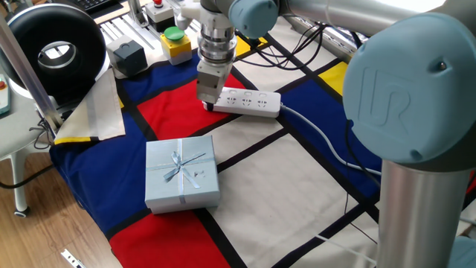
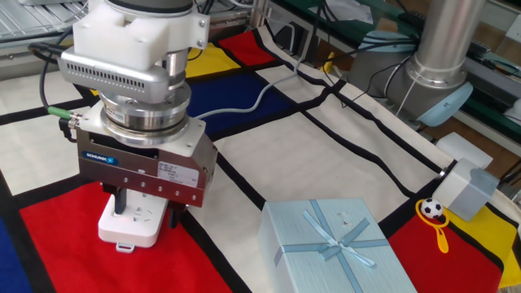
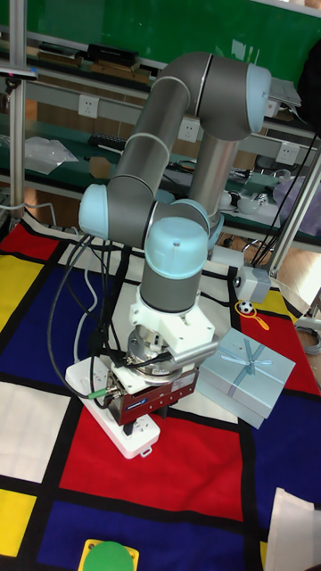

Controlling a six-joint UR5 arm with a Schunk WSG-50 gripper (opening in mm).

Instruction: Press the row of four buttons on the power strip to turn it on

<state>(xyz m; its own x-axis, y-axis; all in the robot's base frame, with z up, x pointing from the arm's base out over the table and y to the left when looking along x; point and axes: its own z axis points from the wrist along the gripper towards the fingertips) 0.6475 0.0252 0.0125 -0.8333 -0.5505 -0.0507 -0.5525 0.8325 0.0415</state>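
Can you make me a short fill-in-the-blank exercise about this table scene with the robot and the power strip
1. The gripper is positioned over one ____ of the white power strip.
2. The pale blue gift box is tied with a ____.
3. The power strip lies partly on a ____ patch of the checked cloth.
4. The yellow box behind the arm carries a ____ button.

Missing words: end; ribbon; red; green

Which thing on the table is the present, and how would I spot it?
Look at the big checked cloth of red, blue, yellow and white squares covering the table. Near its front edge, a little way from the white power strip, sits the gift box. It alone is pale blue, square and tied with a ribbon bow.
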